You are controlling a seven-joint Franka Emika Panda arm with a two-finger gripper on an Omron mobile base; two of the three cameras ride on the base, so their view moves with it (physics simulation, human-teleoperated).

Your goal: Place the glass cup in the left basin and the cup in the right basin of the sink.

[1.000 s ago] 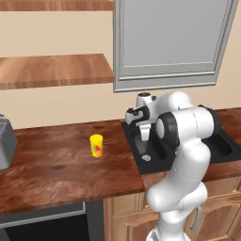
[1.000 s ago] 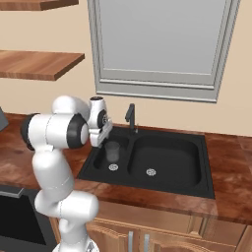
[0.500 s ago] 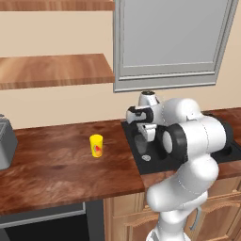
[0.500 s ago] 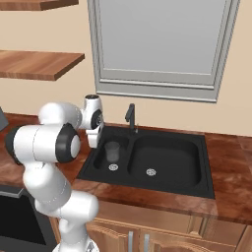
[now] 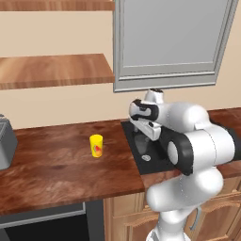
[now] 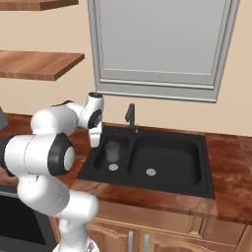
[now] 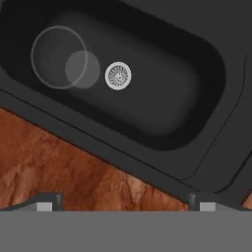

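Right base view: the glass cup (image 6: 112, 151) stands upright in the left basin (image 6: 105, 163) of the sink (image 6: 197, 170), just behind that basin's round metal drain (image 6: 113, 167). The right basin (image 6: 170, 157) lies at 3 o'clock from it, with the bent tap (image 6: 131, 116) at the sink's back edge. The gripper (image 6: 95, 141) hangs over the sink's left rim, at about 9 o'clock from the glass cup and apart from it. Hand view: the two finger tips (image 7: 48, 202) stand far apart at the bottom corners, jaws wide, with nothing between them; below them lie the wooden counter (image 7: 74, 167) and the sink's rim. The glass cup (image 7: 60, 58) shows from above at 10 o'clock, just beside the drain (image 7: 118, 76). Left base view: the cup (image 5: 96, 145), yellow with a red mark, stands upright on the counter (image 5: 52, 160), well apart from the sink (image 5: 141, 160), at about 9 o'clock from it. A grey appliance (image 5: 5, 147) sits at the counter's left end.
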